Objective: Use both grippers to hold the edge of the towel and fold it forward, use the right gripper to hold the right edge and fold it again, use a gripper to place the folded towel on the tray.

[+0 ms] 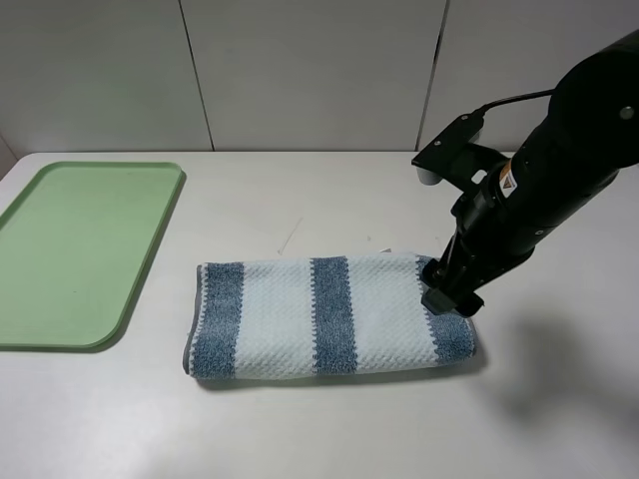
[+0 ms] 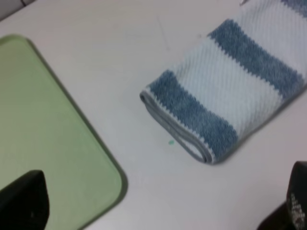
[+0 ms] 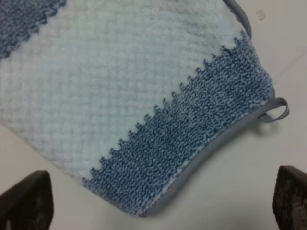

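The towel (image 1: 329,317) lies folded into a long band on the white table, its blue stripes running front to back. My right gripper (image 1: 446,295) hangs open just over the towel's right end. In the right wrist view the right gripper (image 3: 158,211) has nothing between its fingers, and below it are the right blue stripe (image 3: 192,143), the grey edge of the towel (image 3: 225,139) and a small hanging loop (image 3: 276,112). The left gripper (image 2: 160,211) is open above the table between the tray (image 2: 43,129) and the towel's left end (image 2: 192,115). It is out of the high view. The tray (image 1: 80,249) sits at the left.
A grey panelled wall (image 1: 310,70) closes the back of the table. A faint scratch (image 1: 290,238) marks the table behind the towel, and a tiny green speck (image 2: 171,142) lies by its left end. The right arm's bulky black body (image 1: 559,170) leans in from the upper right.
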Tool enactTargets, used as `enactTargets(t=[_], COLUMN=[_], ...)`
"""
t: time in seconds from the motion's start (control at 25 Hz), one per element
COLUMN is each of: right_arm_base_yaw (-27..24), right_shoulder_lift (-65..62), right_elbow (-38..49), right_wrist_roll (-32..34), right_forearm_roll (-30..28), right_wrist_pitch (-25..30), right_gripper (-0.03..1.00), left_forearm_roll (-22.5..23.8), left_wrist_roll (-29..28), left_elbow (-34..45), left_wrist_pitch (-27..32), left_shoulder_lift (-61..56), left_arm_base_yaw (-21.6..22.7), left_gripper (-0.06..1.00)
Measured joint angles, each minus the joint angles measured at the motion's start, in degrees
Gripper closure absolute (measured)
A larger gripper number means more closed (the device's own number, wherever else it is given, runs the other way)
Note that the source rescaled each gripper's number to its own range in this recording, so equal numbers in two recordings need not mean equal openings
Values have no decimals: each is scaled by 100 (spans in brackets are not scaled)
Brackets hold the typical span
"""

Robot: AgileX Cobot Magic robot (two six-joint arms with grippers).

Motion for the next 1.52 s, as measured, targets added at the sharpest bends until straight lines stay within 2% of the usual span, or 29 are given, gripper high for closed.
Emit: enactTargets(t=[0.28, 0.6, 0.96, 1.36, 1.52], right_arm_base_yaw=[0, 0, 0, 0, 0], right_shoulder_lift=[0, 0, 0, 0, 0], right_elbow=[0, 0, 0, 0, 0], right_wrist_roll=[0, 0, 0, 0, 0], right_forearm_roll=[40, 44, 82, 370, 434], right_wrist_pitch=[-120, -290, -316, -449, -453], right_gripper=[-3, -3, -3, -3, -3], left_forearm_roll=[-60, -296, -321, -321, -321], left_wrist_roll=[-63, -222, -285, -285, -285], left_elbow=[205, 1473, 1834, 1835, 1835], left_wrist_pitch=[598, 647, 228, 190, 190], left_shoulder_lift=[-1267, -2498, -2669, -2669, -2669], left_arm_base_yaw=[0, 0, 0, 20, 509], left_gripper=[-5, -5, -5, -5, -5])
